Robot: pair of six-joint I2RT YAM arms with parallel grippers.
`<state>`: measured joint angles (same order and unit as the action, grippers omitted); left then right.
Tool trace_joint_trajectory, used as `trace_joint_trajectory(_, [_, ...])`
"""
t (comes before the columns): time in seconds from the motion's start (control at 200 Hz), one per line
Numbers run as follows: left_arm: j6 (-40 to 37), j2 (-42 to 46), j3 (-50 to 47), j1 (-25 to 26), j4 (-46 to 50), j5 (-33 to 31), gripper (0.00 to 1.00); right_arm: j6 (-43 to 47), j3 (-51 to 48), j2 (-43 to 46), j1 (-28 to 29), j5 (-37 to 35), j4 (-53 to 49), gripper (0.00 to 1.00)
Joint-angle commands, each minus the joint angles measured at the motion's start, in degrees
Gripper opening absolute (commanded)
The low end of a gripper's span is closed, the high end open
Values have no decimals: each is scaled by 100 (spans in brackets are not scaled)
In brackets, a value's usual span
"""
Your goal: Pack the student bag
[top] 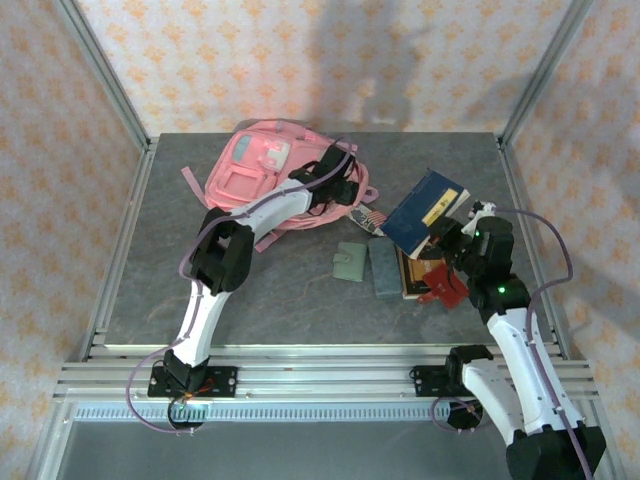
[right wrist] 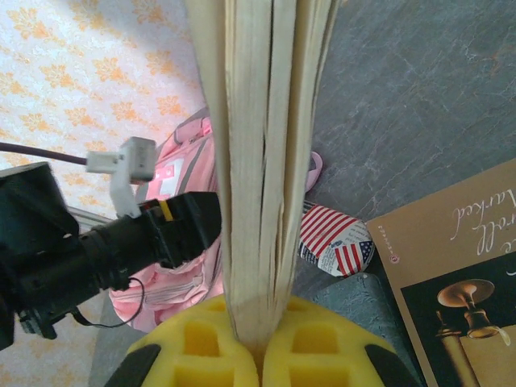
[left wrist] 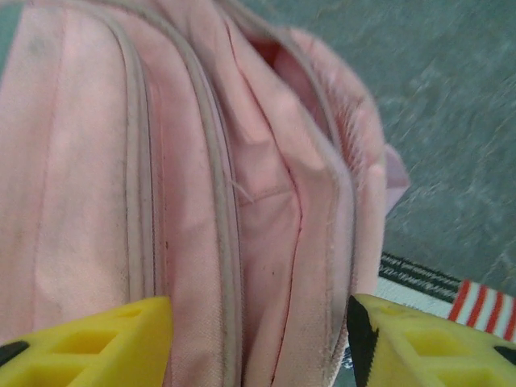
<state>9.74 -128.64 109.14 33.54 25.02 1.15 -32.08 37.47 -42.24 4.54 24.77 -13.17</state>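
Bag lies far, left of centre, its open edge facing right. Left gripper sits at that edge, fingers spread astride fabric (no pinch evident). Right gripper pinches 1 book, tilted on end, near the bag's right.

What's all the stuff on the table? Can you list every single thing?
bag: one, pink, far left part of the table
blue book: one, blue cover, lifted off the table at the right
brown book: one, brown cover, lying flat at the right
pouch: one, stars and stripes, beside the bag
wallet: one, green, middle of the table
case: one, grey-blue, right next to the wallet
red thing: one, red, by the brown book; can't tell what it is
table: one, grey, under everything
left end effector: one, yellow fingers, open at the bag's opening
right end effector: one, yellow fingers, shut on the blue book
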Motion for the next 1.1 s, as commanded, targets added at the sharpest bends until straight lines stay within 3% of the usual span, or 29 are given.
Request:
trace_joint_trajectory(0.0, [-200,-90,251,109,456,-308,56,70,50,132,-47,-127,161,0])
trace_joint_trajectory(0.13, [-242,-91,40,109,310,-358,44,48,15,128,-41,-111,225,0])
trace_joint_trajectory(0.255, [-266,-139,-34,118,286,-351,43,0,-32,126,-40,-77,285,0])
trace_joint_trajectory(0.335, [-315,-161,-93,133,249,-492,27,-42,-88,119,-41,-28,339,0])
trace_joint_trajectory(0.43, [-397,-179,-86,135,270,-633,0,-83,-131,119,-41,26,382,0])
trace_joint_trajectory(0.731, [-511,744,-472,135,60,-794,0,-189,-226,8,-41,319,592,0])
trace_joint_trajectory(0.906, [-600,1590,-655,135,67,-886,0,-351,-232,-291,-41,992,1073,0])
trace_joint_trajectory(1.096, [-681,2240,-752,109,209,-424,0,-648,-243,-648,-16,1466,1659,0])
